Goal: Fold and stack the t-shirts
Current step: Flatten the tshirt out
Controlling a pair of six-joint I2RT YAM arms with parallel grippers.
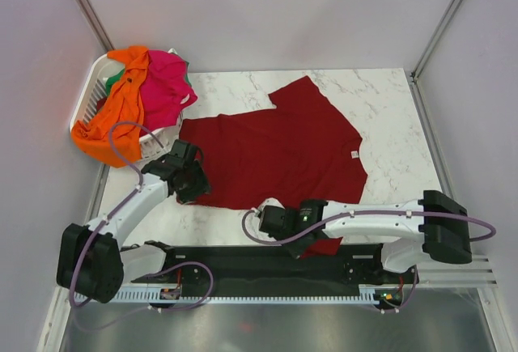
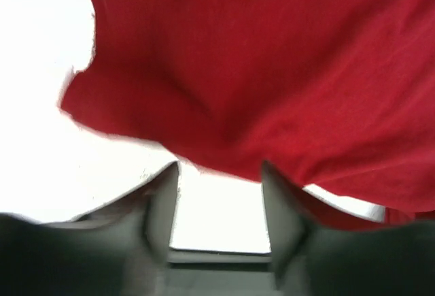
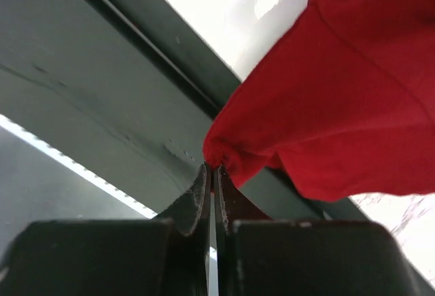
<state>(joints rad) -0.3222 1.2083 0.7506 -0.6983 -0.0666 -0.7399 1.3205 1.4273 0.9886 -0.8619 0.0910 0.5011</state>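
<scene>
A dark red t-shirt with a small white neck label lies spread on the marble table. My left gripper is low at the shirt's left hem. In the left wrist view it is open, and the red hem hangs just past the fingertips with nothing between them. My right gripper is at the table's near edge, shut on a pinch of the red shirt's edge; the closed tips hold bunched fabric. Orange, hot pink and green shirts are piled at the back left.
A white slatted laundry basket holds the pile and sits at the table's back left corner. The black arm-mount rail runs along the near edge, under the right gripper. Grey walls close the sides and back.
</scene>
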